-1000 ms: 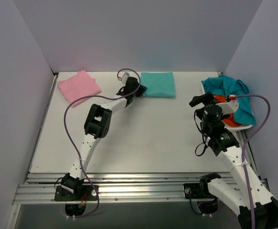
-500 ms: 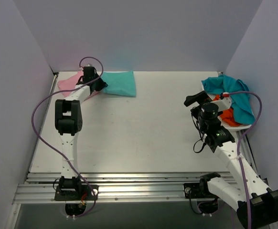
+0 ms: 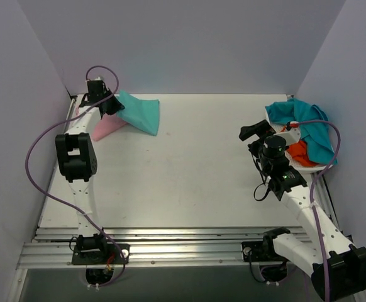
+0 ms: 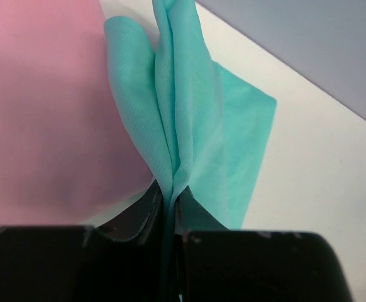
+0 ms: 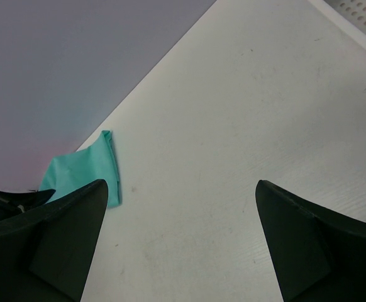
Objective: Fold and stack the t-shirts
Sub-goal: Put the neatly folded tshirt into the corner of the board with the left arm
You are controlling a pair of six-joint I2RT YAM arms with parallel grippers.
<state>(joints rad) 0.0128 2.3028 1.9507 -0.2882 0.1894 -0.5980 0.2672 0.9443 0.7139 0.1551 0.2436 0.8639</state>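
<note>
At the far left corner of the white counter [image 3: 189, 176], the left claw [image 3: 109, 102] is pinched narrow on one edge of the folded sea-green t-shirt [image 3: 140, 113]. The cloth is lifted at the gripped end and slopes down to the counter. The left wrist view shows its layers bunched between the claw's fingers [image 4: 148, 211]. The folded pink t-shirt [image 3: 109, 128] lies flat just beside and partly under it. The right claw [image 3: 253, 132] hangs wide and holds nothing, close to the rumpled heap at the right edge. There a darker teal t-shirt [image 3: 305, 119] drapes over an orange one [image 3: 301, 153] on a white tray [image 3: 313, 168].
</note>
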